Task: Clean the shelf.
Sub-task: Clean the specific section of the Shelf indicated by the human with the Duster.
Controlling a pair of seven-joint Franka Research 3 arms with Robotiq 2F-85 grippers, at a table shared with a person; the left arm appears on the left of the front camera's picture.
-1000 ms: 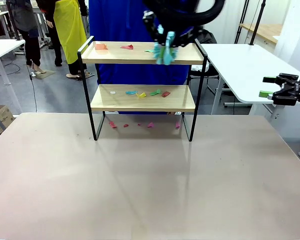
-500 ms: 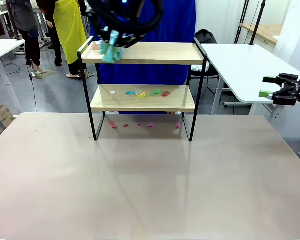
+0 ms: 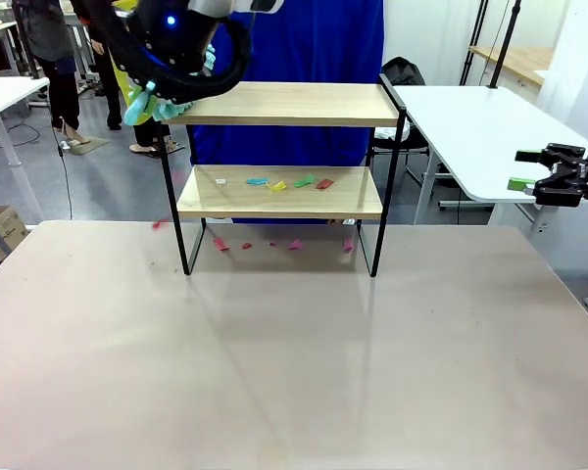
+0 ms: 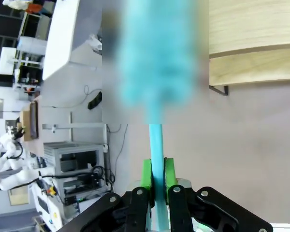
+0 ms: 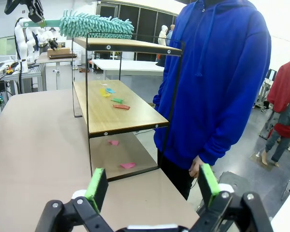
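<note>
A: Where is the shelf?
B: The shelf (image 3: 279,104) stands on the table (image 3: 274,372) in the upper middle of the front view, with two wooden boards in a black frame. A person (image 3: 294,39) in blue stands right behind it.
A: And the left gripper?
B: The left gripper (image 4: 157,175) has its green pads pressed onto the thin handle of a teal duster (image 3: 147,104). In its wrist view the handle runs up from the bottom centre, and the fluffy head is a blur across the top. In the front view the head sits at the upper left, by the left end of the top board. Whether it touches the wood I cannot tell.
A: The right one?
B: The right gripper (image 3: 522,168) hangs at the right edge of the front view, well apart from the shelf. Its jaws are spread wide with nothing between them. Its own view shows the shelf end-on in the left half.
A: Anything on the boards?
B: Coloured scraps (image 3: 286,182) lie near the middle of the lower board: blue, yellow, green, red. Pink bits (image 3: 274,245) lie on the table under the shelf, between its legs. One small red blur (image 3: 159,225) shows just left of the left front leg.
</note>
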